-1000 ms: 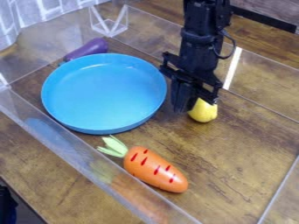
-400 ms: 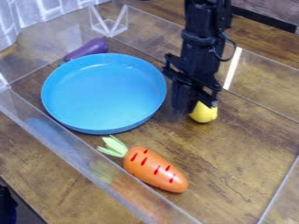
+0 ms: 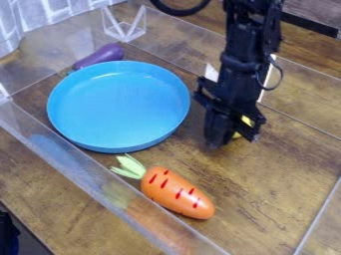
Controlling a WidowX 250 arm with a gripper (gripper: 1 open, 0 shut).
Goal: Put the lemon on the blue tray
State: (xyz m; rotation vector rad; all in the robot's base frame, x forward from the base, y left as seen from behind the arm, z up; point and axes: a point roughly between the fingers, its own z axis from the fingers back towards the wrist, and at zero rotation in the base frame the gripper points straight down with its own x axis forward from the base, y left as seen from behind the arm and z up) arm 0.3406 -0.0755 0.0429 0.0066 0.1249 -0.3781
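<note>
Lemon [image 3: 245,123] almost wholly hidden: only a small sliver of yellow peeking out at the right edge of the black gripper [image 3: 226,136], low down near the fingertips, on the wooden tabletop [image 3: 286,189]. Not on the blue tray [image 3: 118,105]; off to the tray's right, past its rim, with a strip of bare wood between.

Gripper pointing straight down from a dark, upright arm, tips at or just above the wood. Fingers drawn together, no gap visible between them. Impossible to tell whether pinching the lemon or merely standing in front of it and against it; no sign of the fruit lifted clear of the table.

Blue tray round, shallow, low-rimmed, lying flat at left of centre, nothing inside it. Just behind its far-left rim, a purple toy eggplant [image 3: 98,55], lying on its side, close to the tray but whether touching unclear.

In front of the tray and gripper, nearer the camera, a toy carrot [image 3: 177,192]: orange body with dark notches, green leaves toward the tray, tip toward the lower right, lying flat, apart from both tray and gripper.

All of it inside a clear plastic enclosure [image 3: 67,159], near wall running diagonally across the lower left.
</note>
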